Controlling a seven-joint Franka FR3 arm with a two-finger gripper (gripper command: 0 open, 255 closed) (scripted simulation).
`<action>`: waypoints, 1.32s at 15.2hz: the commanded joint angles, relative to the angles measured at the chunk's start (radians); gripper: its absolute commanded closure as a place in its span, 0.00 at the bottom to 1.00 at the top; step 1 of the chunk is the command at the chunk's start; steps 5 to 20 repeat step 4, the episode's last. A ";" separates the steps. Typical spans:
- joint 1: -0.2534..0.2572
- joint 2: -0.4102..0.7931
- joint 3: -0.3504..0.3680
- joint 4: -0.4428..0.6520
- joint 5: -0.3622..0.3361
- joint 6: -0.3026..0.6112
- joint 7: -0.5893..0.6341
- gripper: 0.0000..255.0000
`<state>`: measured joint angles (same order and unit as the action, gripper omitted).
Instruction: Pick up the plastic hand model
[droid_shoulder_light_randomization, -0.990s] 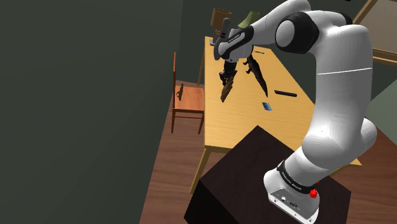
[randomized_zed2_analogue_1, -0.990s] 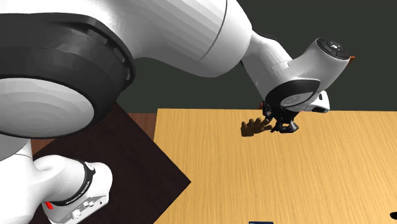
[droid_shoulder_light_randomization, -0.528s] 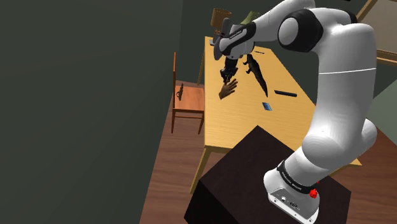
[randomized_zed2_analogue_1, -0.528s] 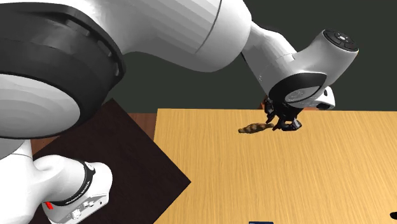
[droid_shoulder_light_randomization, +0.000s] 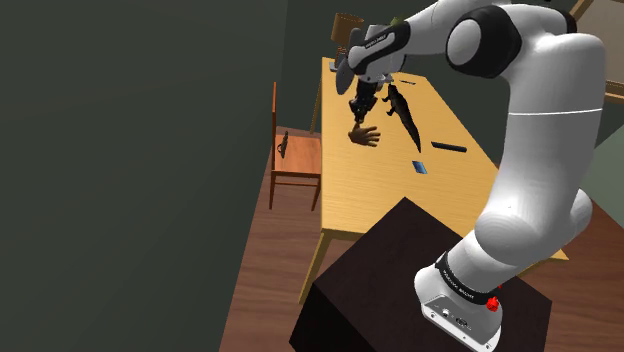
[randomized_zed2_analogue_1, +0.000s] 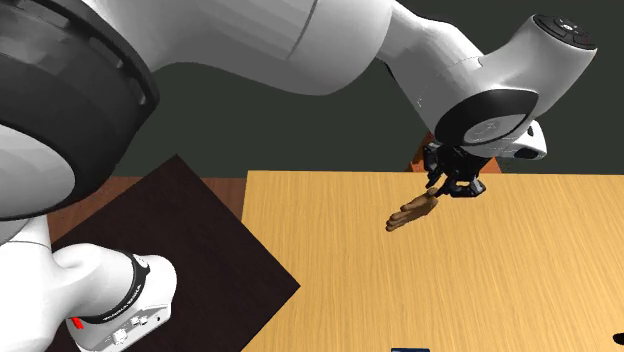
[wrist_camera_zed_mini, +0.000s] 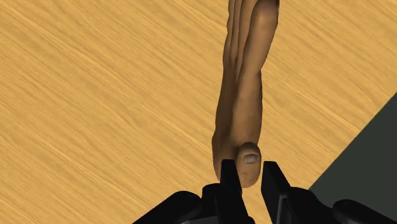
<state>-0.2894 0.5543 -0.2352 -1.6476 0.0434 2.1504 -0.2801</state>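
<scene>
One hand model (randomized_zed2_analogue_1: 412, 213) hung from the gripper (wrist_camera_zed_mini: 250, 175), whose fingers (wrist_camera_zed_mini: 230, 184) stood narrow, pinched on the thumb tip alone. The model slanted down and away from the jaws, over the table (droid_shoulder_light_randomization: 370, 190) near its long edge on the chair's side, toward the end near the stand. It looked to be clear of the top, though only by a little.

Such a hold is small and off to one side, so the model could likely pivot or slip. To do the lift well, the arm should rise straight and slowly, with the squeeze held firm and no quick turning of the wrist. It should also stay over the table, not past the edge, so that a drop would land on the top. The lizard figure (droid_shoulder_light_randomization: 404, 112) lay just beyond the gripper, toward the middle of the table, and was best given room.

By count: one hand model, one lizard figure, one dark bar (droid_shoulder_light_randomization: 448, 147), one small card (droid_shoulder_light_randomization: 420, 167), one chair (droid_shoulder_light_randomization: 296, 152) with one small dark thing (droid_shoulder_light_randomization: 283, 143) on its seat.
</scene>
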 joint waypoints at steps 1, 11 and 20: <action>0.002 -0.016 -0.002 0.005 -0.003 -0.020 0.001 1.00; 0.003 -0.023 -0.003 0.009 -0.005 -0.032 0.001 1.00; 0.003 -0.023 -0.003 0.009 -0.005 -0.032 0.001 1.00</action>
